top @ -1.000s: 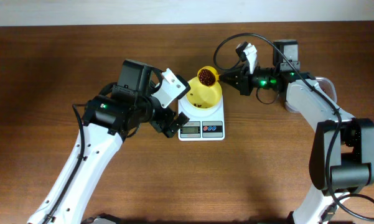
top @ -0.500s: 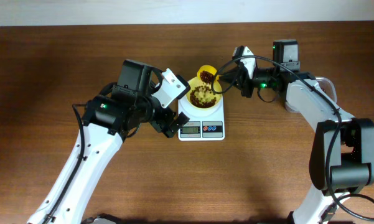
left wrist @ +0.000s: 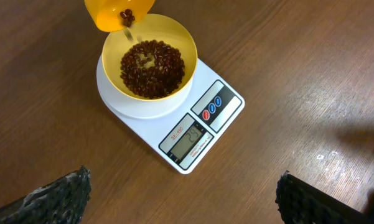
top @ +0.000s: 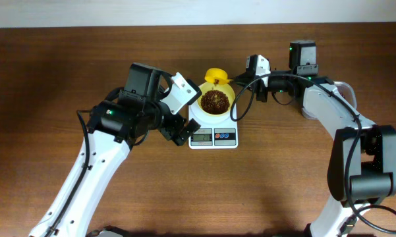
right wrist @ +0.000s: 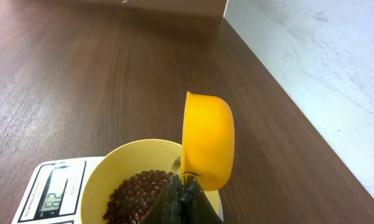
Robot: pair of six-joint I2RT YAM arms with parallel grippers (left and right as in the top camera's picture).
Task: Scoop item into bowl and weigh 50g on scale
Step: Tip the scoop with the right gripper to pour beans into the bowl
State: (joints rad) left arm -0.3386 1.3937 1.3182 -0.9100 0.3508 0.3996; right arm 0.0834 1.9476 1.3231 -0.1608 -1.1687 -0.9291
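Observation:
The pale-yellow bowl [top: 230, 96] stands on the white scale [top: 205, 126] at the table's middle, with a heap of dark reddish-brown beans [top: 214, 101] in it. My right gripper [top: 242, 83] is shut on the handle of a yellow scoop [top: 215, 74], which is tipped on its side over the bowl's far rim. A few beans still show at the scoop's [left wrist: 115, 12] mouth above the bowl [left wrist: 190, 48]. My left gripper [top: 182, 112] is open just left of the scale, and its fingers [left wrist: 56, 199] hold nothing. The scale's display [left wrist: 188, 142] is lit.
Part of a clear tub's rim [top: 344, 85] shows behind the right arm at the far right. The table's far edge [right wrist: 280, 93] runs close behind the scoop [right wrist: 206, 140], with a pale wall beyond it. Bare brown wood surrounds the scale.
The right gripper has rolled the scoop over, and its beans have poured into the bowl, which held only a few before. The left arm has not moved.

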